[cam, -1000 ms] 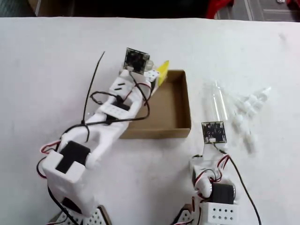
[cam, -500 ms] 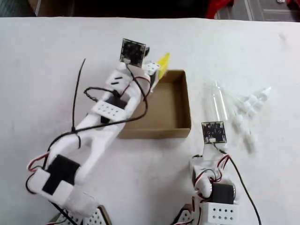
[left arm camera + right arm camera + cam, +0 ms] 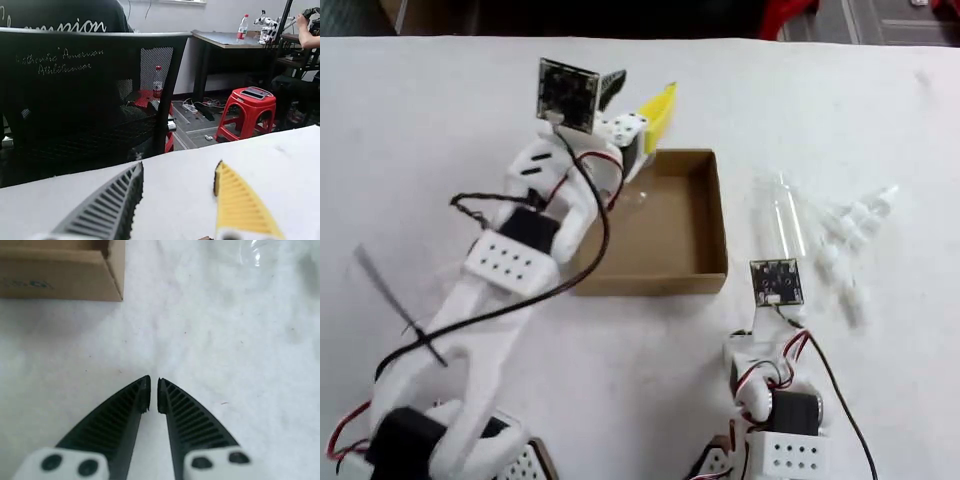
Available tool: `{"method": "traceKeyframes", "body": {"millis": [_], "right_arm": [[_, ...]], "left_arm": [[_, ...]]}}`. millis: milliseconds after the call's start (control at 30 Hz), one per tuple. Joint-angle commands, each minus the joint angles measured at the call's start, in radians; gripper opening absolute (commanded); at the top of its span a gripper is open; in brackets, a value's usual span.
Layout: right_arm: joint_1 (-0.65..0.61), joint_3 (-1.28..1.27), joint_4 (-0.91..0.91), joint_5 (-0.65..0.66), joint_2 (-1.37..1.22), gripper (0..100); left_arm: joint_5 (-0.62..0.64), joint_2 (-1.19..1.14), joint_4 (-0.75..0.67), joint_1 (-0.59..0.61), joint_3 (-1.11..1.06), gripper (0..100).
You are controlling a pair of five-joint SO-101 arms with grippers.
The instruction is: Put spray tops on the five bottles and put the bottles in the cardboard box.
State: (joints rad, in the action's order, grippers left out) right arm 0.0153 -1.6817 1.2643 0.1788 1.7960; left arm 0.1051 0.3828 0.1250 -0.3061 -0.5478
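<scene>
The left tool (image 3: 177, 170) has been lifted clear of the cardboard box (image 3: 650, 277), jaws wide and empty. The right tool (image 3: 152, 382) is seen nearly closed, empty. Just ahead of it, a clear bottle (image 3: 785, 225) and spray tops (image 3: 850, 235) lie unassembled, so capping is judged pending.

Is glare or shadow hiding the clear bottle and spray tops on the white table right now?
High view: the clear plastic bottle and white spray tops almost melt into the bright white table, traced by faint edges and glints. Right wrist view: a glint marks the bottle beyond the shut black right gripper; no hard shadows. Left wrist view: dark room behind the pale table.
</scene>
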Motion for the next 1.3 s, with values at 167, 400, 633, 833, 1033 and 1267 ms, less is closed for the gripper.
{"method": "traceKeyframes", "body": {"millis": [167, 400, 633, 833, 1033, 1267], "right_arm": [[0.008, -0.009, 0.005, -0.005, 0.005, 1.6], [0.008, -0.009, 0.005, -0.005, 0.005, 1.6], [0.008, -0.009, 0.005, -0.005, 0.005, 1.6], [0.008, -0.009, 0.005, -0.005, 0.005, 1.6], [0.008, -0.009, 0.005, -0.005, 0.005, 1.6], [0.008, -0.009, 0.005, -0.005, 0.005, 1.6]], "left_arm": [[0.008, 0.375, 0.431, 0.096, 0.046, 22], [-0.127, 0.591, 0.651, 0.282, 0.046, 22], [-0.259, 0.599, 0.683, 0.349, 0.046, 6], [-0.437, 0.599, 0.689, 0.349, 0.037, 4], [-0.491, 0.599, 0.764, 0.349, 0.035, 2], [-0.621, 0.607, 0.779, 0.344, -0.143, 2]]}}
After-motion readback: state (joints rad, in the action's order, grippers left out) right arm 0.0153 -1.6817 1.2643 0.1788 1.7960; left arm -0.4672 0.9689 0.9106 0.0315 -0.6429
